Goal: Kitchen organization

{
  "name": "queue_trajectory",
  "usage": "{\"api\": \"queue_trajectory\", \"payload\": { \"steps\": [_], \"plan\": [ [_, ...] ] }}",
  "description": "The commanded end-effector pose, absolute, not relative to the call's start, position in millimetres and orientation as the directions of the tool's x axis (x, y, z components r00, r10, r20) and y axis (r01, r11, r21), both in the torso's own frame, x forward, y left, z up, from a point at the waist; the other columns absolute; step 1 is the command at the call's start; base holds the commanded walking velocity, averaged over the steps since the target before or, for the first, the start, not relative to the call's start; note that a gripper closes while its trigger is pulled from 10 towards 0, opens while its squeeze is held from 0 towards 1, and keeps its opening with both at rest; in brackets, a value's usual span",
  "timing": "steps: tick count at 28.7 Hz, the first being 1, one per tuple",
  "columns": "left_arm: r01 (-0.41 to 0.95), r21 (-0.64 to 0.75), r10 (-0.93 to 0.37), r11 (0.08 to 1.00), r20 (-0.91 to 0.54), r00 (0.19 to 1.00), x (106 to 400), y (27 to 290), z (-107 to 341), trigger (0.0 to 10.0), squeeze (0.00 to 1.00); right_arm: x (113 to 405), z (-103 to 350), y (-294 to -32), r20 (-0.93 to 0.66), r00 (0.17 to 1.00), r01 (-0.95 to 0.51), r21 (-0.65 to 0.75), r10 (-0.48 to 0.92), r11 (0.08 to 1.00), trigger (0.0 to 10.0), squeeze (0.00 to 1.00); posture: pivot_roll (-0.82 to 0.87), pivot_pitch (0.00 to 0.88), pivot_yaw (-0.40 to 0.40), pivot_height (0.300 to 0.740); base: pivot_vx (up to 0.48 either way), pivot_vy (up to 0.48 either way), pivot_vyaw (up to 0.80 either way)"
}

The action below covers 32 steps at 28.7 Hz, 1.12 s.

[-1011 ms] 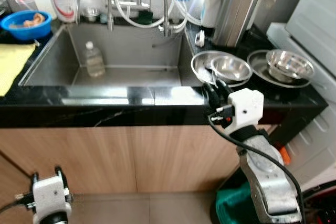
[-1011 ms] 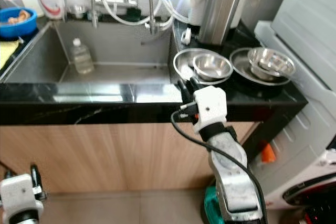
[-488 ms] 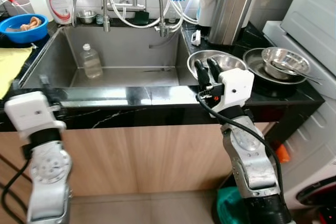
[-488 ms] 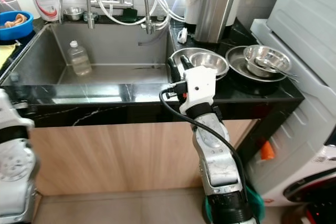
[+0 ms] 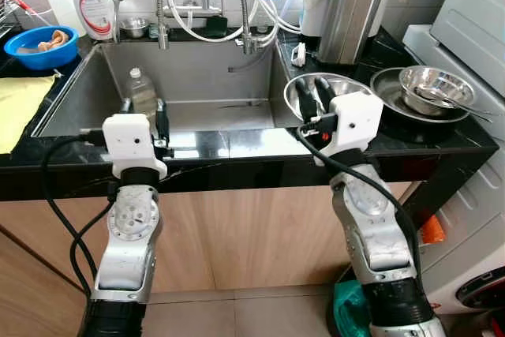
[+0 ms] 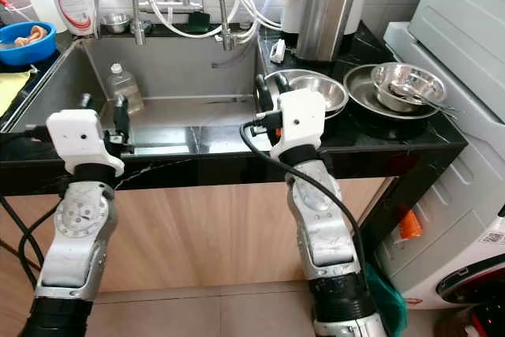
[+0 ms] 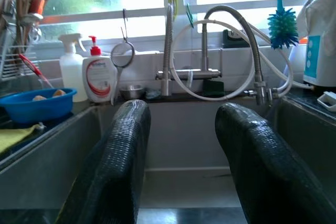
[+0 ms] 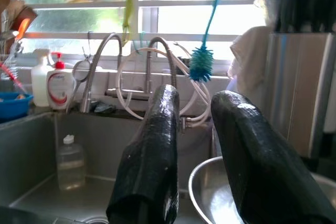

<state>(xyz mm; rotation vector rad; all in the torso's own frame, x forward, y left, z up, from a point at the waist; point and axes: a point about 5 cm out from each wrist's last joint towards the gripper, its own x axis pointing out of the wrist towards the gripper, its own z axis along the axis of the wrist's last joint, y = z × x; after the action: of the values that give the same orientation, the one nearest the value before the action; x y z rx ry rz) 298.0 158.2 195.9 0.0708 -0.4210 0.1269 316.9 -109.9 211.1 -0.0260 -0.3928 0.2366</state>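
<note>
My right gripper [image 5: 313, 94] hovers at the counter edge, fingers parted and empty, over the rim of a single steel bowl [image 5: 330, 90]. If I push forward carelessly the near rim could tip or skid into the nearby stack [image 5: 432, 92] — steel slides easily on polished stone. My left gripper [image 5: 143, 110], also spread with nothing held, points into the sink [image 5: 197, 69], where a plastic bottle [image 5: 141, 91] stands. The glossy black counter [image 5: 237, 144] sits under a bright window, a washing machine [image 6: 465, 53] at my right.
</note>
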Motion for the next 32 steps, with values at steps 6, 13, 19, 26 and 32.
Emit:
{"api": "queue_trajectory", "payload": {
  "steps": [6, 13, 19, 26, 32],
  "plan": [
    [-0.062, 0.066, 0.029, 0.996, 0.42, 0.907, 309, 148, 204, 10.0, 0.0, 317, 205, -116, 0.361, 0.914, -0.2, -0.002, 0.187, 0.98, 10.0, 0.0, -0.15, 0.0, 0.059, 0.74, 0.0, 0.461, -0.56],
    [-0.066, 0.115, 0.009, 0.991, 0.442, 0.897, 322, 152, 212, 10.0, 0.0, 318, 208, -104, 0.375, 0.902, -0.232, 0.002, 0.214, 0.973, 10.0, 0.0, -0.12, 0.0, 0.035, 0.74, 0.0, 0.469, 0.0],
    [-0.014, 0.131, -0.043, 0.991, 0.421, 0.906, 323, 143, 210, 10.0, 0.0, 324, 214, -104, 0.391, 0.895, -0.236, 0.009, 0.214, 0.972, 10.0, 0.0, -0.13, 0.0, 0.047, 0.74, 0.0, 0.0, 0.0],
    [0.069, 0.123, -0.117, 0.99, 0.45, 0.885, 320, 129, 214, 10.0, 0.0, 320, 210, -104, 0.396, 0.896, -0.216, -0.003, 0.2, 0.976, 10.0, 0.0, -0.14, 0.0, 0.059, 0.74, 0.087, 0.0, 0.11],
    [0.065, 0.119, -0.112, 0.991, 0.451, 0.885, 321, 128, 214, 10.0, 0.0, 320, 208, -106, 0.392, 0.902, -0.207, 0.029, 0.179, 0.978, 10.0, 0.0, -0.14, 0.0, 0.06, 0.74, 0.356, 0.0, 0.27]
  ]
}}
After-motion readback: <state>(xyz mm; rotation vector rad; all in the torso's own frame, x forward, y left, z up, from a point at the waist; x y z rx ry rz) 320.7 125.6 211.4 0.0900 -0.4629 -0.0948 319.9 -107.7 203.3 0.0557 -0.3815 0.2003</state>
